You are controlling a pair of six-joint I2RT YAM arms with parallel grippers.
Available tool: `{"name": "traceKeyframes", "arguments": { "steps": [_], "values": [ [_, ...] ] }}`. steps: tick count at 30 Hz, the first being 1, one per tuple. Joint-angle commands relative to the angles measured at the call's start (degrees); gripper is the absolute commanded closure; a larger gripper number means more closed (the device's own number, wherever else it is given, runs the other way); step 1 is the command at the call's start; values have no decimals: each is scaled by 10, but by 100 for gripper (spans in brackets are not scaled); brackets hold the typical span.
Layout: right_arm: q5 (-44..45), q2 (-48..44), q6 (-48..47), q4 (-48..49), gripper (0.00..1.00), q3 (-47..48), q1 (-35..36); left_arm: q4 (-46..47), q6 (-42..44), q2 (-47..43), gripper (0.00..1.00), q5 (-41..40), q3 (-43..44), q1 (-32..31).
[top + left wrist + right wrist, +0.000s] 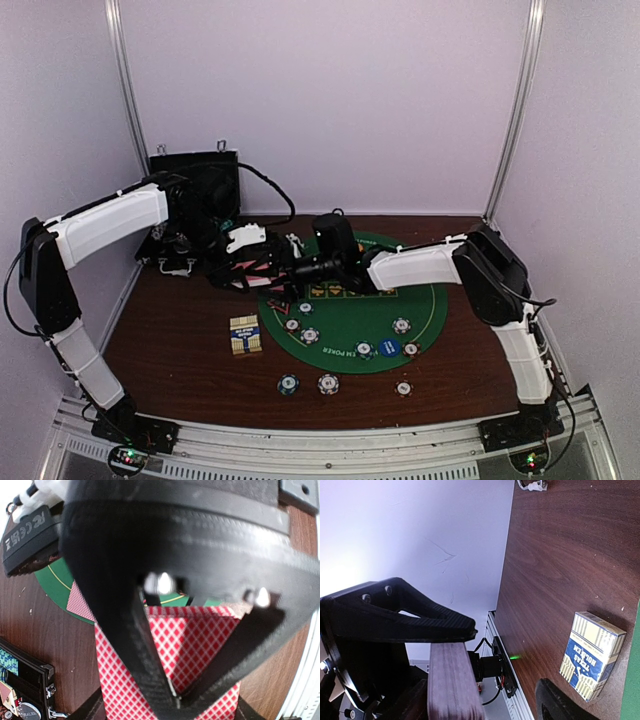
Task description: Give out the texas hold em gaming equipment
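My left gripper (238, 262) is shut on a deck of pink-checked playing cards (125, 680), its dark fingers (92, 711) just showing at the deck's lower corners. My right gripper (298, 268) meets it from the right, open. One triangular finger (150, 530) lies across the deck's back. In the right wrist view the deck's edge (452, 680) sits against my left gripper's finger (410, 622), with a finger (565, 702) of my right gripper well apart from it. Another pink card (80, 602) lies on the green felt mat (430, 300). Poker chips (310, 336) and a blue disc (389, 347) are spread over the mat.
A blue and cream card box (245, 334) stands on the brown table left of the mat, also in view as the box (592, 655). Three chips (328, 383) lie on bare wood in front of the mat. The open black case (195, 190) leans at the back left.
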Motion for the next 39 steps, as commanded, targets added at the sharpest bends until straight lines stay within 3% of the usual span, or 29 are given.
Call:
{"name": "traceKeyframes", "arguments": {
  "steps": [1, 11, 21, 39],
  "values": [
    [19, -22, -3, -23, 31, -25, -14, -5, 2, -18, 100, 14, 20, 2],
    [27, -53, -31, -53, 39, -59, -26, -7, 2, -29, 100, 12, 12, 2],
    [13, -78, 2, -3, 43, -59, -26, -7, 4, -30, 100, 5, 5, 2],
    [10, -115, -35, -68, 81, -63, -27, -7, 10, -29, 100, -14, -7, 2]
  ]
}}
